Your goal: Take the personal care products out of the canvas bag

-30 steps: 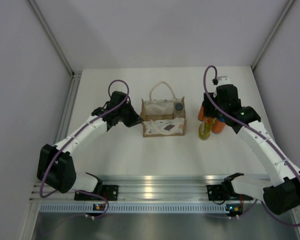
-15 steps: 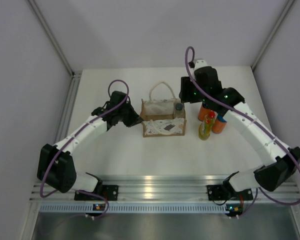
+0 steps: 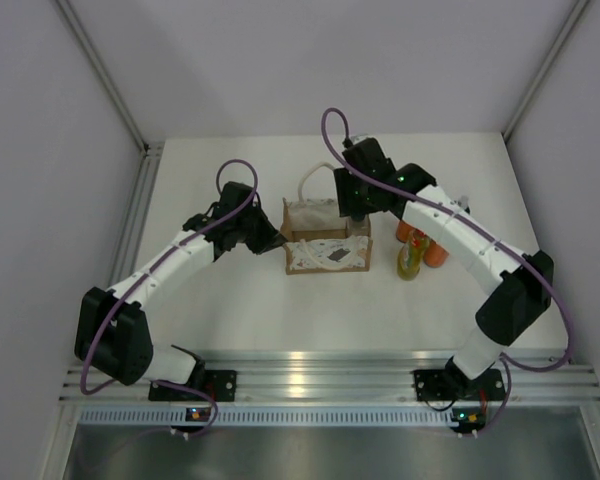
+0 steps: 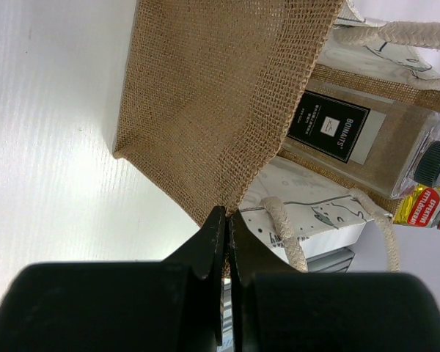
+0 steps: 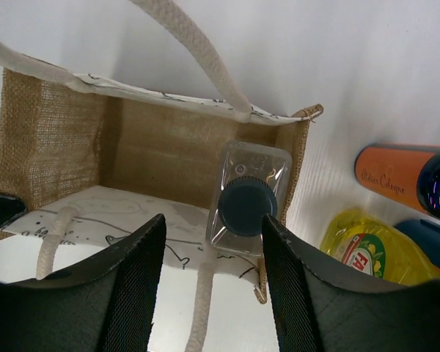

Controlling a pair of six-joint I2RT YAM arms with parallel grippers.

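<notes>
The tan canvas bag [image 3: 325,240] stands mid-table with its back white rope handle up. My left gripper [image 3: 277,243] [image 4: 226,214] is shut on the bag's left burlap wall [image 4: 205,110]. Inside the bag, at its right end, a clear bottle with a dark grey cap [image 5: 247,207] [image 4: 425,158] stands upright. My right gripper [image 3: 357,215] [image 5: 213,224] hangs open above the bag, its fingers to either side of that cap and not closed on it. Right of the bag stand a yellow bottle [image 3: 412,258] [image 5: 363,249] and orange bottles [image 3: 435,252] [image 5: 396,176].
Grey walls close in the table on the left, back and right. The metal rail [image 3: 310,375] with both arm bases runs along the near edge. The right arm [image 3: 470,245] reaches past the bottles standing outside the bag.
My right arm has swung left from the bottles beside the bag to above the bag's right end, its jaws narrowing a little. The left arm and the bag have not moved.
</notes>
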